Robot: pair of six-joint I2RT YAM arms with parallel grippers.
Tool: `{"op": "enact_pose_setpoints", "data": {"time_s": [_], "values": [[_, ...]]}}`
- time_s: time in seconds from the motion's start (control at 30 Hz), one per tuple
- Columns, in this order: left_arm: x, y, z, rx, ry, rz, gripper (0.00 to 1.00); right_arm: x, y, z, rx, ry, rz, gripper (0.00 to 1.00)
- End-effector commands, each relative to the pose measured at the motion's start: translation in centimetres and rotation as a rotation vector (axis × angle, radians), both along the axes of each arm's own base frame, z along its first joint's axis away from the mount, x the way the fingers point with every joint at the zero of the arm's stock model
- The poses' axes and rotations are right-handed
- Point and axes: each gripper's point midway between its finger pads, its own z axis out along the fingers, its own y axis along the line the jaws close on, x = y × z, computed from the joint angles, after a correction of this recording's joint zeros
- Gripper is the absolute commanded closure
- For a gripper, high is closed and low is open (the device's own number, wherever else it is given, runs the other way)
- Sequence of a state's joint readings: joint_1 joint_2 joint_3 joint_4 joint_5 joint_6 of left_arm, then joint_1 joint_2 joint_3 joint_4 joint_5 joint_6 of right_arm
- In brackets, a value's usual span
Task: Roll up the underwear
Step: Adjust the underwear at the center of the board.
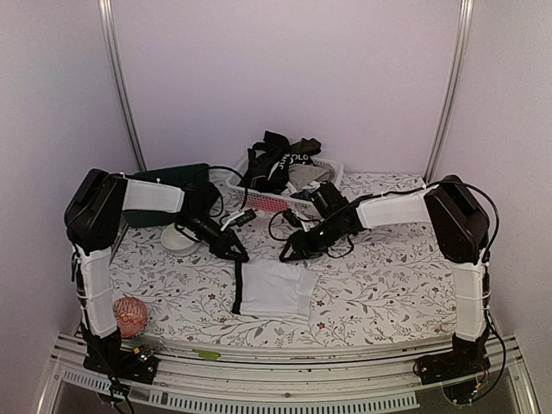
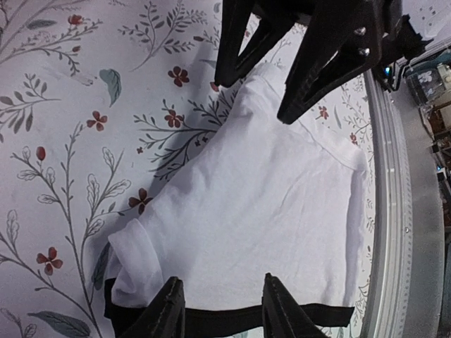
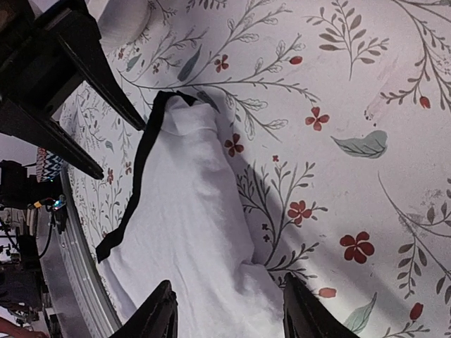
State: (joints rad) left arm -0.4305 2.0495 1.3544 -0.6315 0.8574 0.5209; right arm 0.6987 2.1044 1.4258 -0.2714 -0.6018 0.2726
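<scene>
Right now the white underwear (image 1: 276, 289) with the black band is laid flat on the table (image 1: 388, 285), near the middle of the front edge. Its far left corner is straddled by the left gripper (image 1: 241, 255), the middle of its far edge by the right gripper (image 1: 287, 255). Both pairs of jaws are held apart, with white cloth seen in the gap. More underwear (image 1: 280, 164) is piled in the white basket (image 1: 272, 203) at the back edge.
</scene>
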Motion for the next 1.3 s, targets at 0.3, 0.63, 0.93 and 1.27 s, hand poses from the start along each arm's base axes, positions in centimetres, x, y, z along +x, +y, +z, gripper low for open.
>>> {"op": "enact_pose_setpoints", "data": {"time_s": [0.3,0.63,0.93,1.27], "values": [[0.7,1.1,-5.6,0.132,0.118,0.108,0.79,-4.4,-4.3,-4.9,-0.18,0.092,0.126,0.66],[1.3,1.7,-6.6,0.173,0.147,0.176,0.93,-6.6,-8.1,-6.6,-0.278,0.149,0.087,1.0],[1.1,0.7,-3.9,0.084,0.135,0.158,0.95,0.1,-8.7,-5.2,-0.401,-0.035,-0.03,1.0],[3.4,1.8,3.9,-0.03,-0.085,0.163,0.47,0.3,-6.4,2.6,-0.248,-0.068,-0.008,0.47]]}}
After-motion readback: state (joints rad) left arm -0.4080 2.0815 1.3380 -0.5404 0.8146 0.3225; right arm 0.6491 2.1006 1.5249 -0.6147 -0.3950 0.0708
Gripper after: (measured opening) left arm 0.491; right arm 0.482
